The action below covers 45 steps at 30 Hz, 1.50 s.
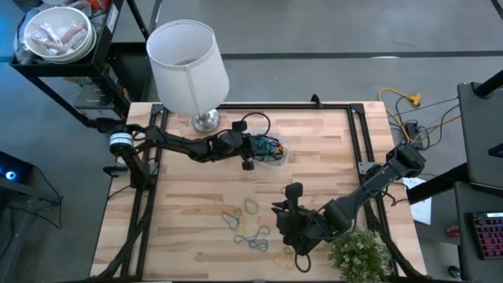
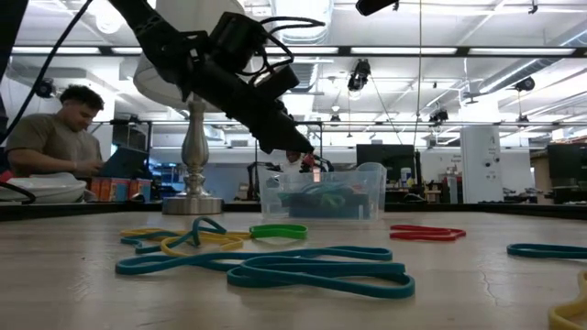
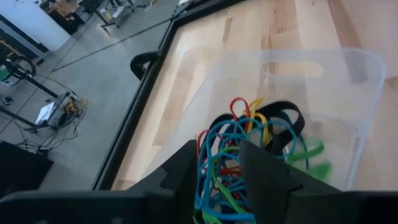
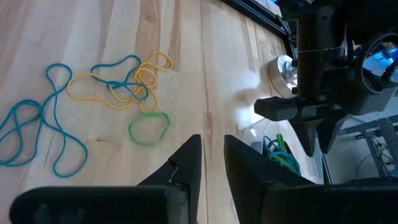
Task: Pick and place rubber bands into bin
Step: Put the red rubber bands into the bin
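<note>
Over the far middle of the wooden surface [image 1: 196,204], seen from above, the left pincer [image 1: 259,153] hangs at the clear bin [image 1: 275,152], beside the lamp [image 1: 189,67]. The right pincer [image 1: 289,216] waits near the front edge, just beside loose rubber bands [image 1: 247,224].

From surface level, the left pincer [image 2: 298,151] points down at the bin's [image 2: 323,192] rim, with blue, yellow, green and red bands [image 2: 266,266] scattered in front.

The left wrist camera shows its fingers [image 3: 267,180] parted, a tangle of bands [image 3: 242,149] lying in the bin [image 3: 348,81] just beyond them: this looks like the release step.

The right wrist camera shows its fingers [image 4: 186,165] standing narrowly apart, holding nothing, near a green band [image 4: 149,129]. The next move likely calls for lowering onto one thin loop and pinching it.
</note>
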Available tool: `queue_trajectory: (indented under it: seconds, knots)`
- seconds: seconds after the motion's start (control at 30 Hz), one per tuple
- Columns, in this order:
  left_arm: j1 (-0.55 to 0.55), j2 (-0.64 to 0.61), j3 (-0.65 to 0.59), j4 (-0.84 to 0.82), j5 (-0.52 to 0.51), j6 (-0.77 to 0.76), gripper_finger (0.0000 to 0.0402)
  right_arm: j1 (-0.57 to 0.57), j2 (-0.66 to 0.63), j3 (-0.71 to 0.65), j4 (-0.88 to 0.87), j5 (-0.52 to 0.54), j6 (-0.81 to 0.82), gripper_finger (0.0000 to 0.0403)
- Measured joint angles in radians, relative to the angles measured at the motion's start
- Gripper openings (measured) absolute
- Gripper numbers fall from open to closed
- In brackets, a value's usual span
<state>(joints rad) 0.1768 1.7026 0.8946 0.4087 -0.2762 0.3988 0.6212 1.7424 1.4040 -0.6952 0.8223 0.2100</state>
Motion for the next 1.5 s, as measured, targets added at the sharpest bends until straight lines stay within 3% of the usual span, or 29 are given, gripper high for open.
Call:
queue_trajectory:
  seconds: [0.3,0.43,0.6,0.8,1.1,1.5]
  knots:
    - [-0.038,-0.121,-0.001,-0.265,-0.001,-0.001,0.0105,-0.004,0.000,-0.039,-0.007,-0.073,0.129,0.0063]
    - [-0.093,-0.214,-0.007,-0.441,0.007,-0.039,0.0105,-0.014,0.000,-0.079,-0.005,-0.147,0.182,0.0065]
    - [-0.188,-0.326,-0.052,-0.584,0.035,-0.058,0.0105,-0.038,0.002,-0.112,0.006,-0.153,0.260,0.0063]
    - [-0.304,-0.443,-0.146,-0.594,0.043,-0.111,0.0105,-0.071,0.048,-0.129,0.076,-0.229,0.235,0.0063]
    - [-0.404,-0.546,-0.268,-0.596,0.043,-0.159,0.0105,-0.144,0.145,-0.136,0.078,-0.530,0.251,0.0061]
    - [-0.416,-0.573,-0.267,-0.585,0.041,-0.183,0.0105,-0.164,0.157,-0.188,0.061,-0.587,0.315,0.0059]
